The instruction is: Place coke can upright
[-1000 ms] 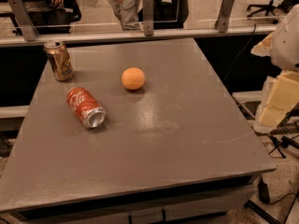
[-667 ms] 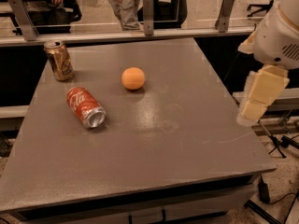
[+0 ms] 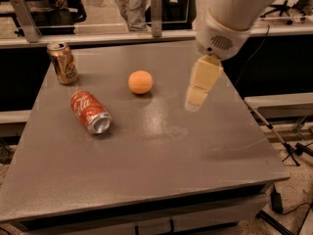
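pincer: hung above surface, empty, openness unclear.
coke can: lay sideways, well left of pincer, needing righting.

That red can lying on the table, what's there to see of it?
The coke can is red, shiny metal with white script and a silver end turned toward the camera. It lies on its side on the grey table, in front of the gold can and left of the orange ball, touching neither. The gripper hangs to its right, apart from it.
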`<state>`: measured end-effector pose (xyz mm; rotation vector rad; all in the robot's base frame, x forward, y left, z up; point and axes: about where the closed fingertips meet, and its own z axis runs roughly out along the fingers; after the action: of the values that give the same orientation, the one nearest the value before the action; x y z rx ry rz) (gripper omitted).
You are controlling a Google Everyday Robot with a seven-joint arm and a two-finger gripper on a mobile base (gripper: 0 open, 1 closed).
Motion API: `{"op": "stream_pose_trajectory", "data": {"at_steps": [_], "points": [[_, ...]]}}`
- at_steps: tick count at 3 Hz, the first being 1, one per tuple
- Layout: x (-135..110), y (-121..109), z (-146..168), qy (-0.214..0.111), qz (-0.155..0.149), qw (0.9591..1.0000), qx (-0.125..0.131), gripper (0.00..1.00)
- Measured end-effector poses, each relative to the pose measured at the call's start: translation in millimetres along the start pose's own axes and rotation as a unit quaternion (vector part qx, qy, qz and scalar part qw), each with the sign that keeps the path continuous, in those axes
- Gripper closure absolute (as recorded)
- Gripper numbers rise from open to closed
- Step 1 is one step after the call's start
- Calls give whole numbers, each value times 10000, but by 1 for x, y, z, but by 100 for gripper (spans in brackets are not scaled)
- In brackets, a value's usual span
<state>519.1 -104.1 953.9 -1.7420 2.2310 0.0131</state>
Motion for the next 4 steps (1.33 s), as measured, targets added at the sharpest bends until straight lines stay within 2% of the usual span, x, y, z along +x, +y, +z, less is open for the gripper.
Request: {"op": "stream_pose_trajectory", "data": {"at_steps": [1,2,3,4], "points": [[-48,-10,33,49,63,9996,-252,0],[-101,-11,59,118,311,9984,-460,0],[-126,-6,64,154,437,9977,-500,0],[-156,10,70,185,466,9972,-551,0]]}}
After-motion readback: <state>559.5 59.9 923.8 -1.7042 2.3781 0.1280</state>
